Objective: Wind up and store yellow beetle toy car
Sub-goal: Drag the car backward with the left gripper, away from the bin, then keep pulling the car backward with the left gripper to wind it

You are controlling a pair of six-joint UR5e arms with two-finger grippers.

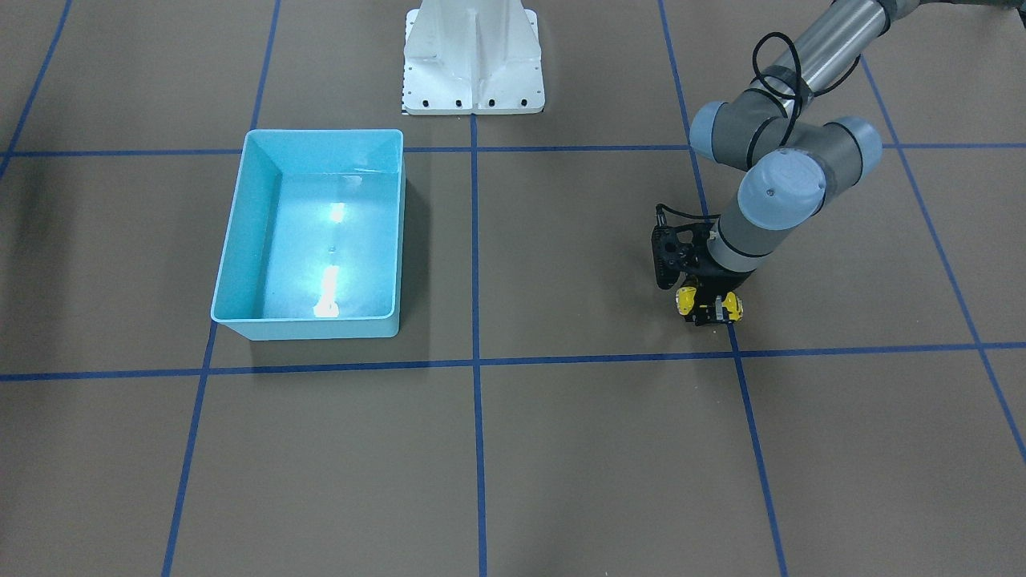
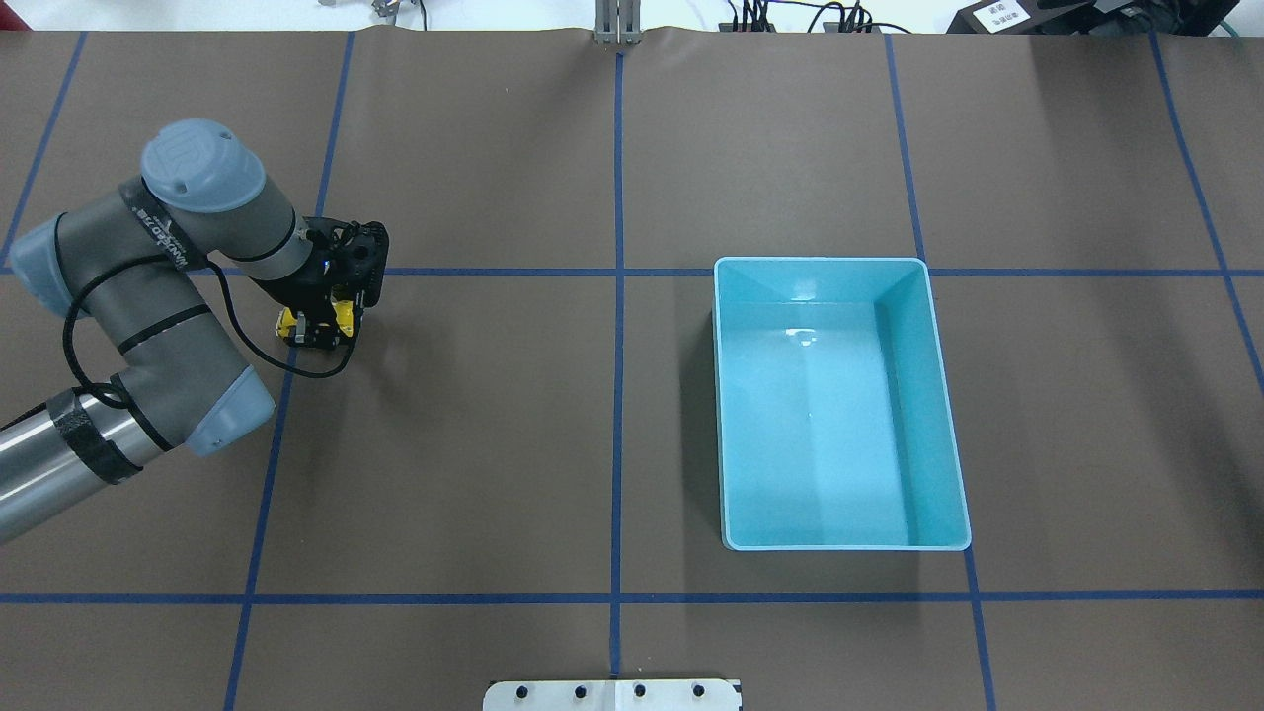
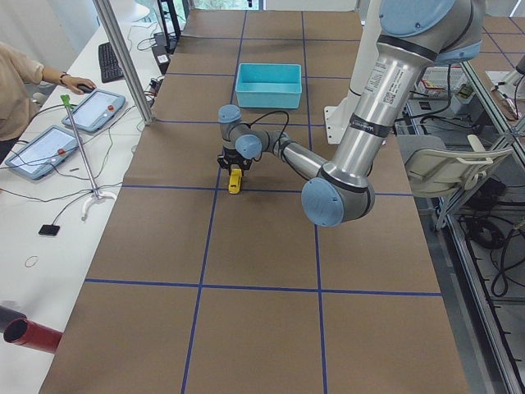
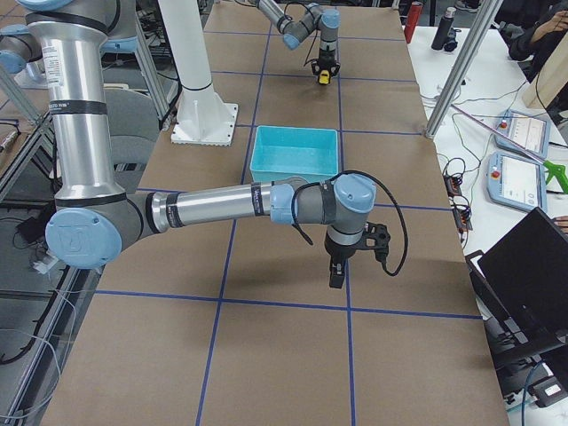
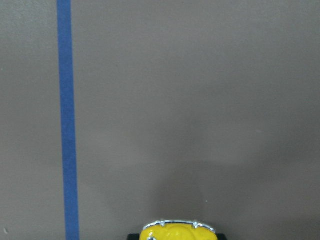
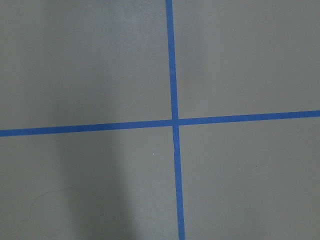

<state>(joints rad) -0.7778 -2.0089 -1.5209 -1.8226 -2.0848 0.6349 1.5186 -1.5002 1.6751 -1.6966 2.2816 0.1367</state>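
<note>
Toy car (image 1: 685, 301) glossy yellow; bin (image 1: 321, 133) plain light blue. Table (image 1: 609, 449) flat brown with a grid of blue tape lines (image 1: 475, 240). Left arm (image 1: 781, 188) grey with pale-blue caps and silver tube; base plate (image 1: 473, 56) white.

A robotics lab. My left arm (image 2: 148, 296) and right arm (image 4: 213, 206), grey industrial ones, reach over a table (image 2: 790, 148) covered in brown paper and gridded with blue tape (image 2: 618, 395). At my twelve o'clock a white bench (image 3: 16, 205) holds touch-screen pendants (image 3: 98, 109), a keyboard (image 3: 109, 61) and loose cables (image 3: 51, 195), with a person (image 3: 20, 82) working there. An aluminium frame post (image 3: 125, 61) rises beside it.
</note>
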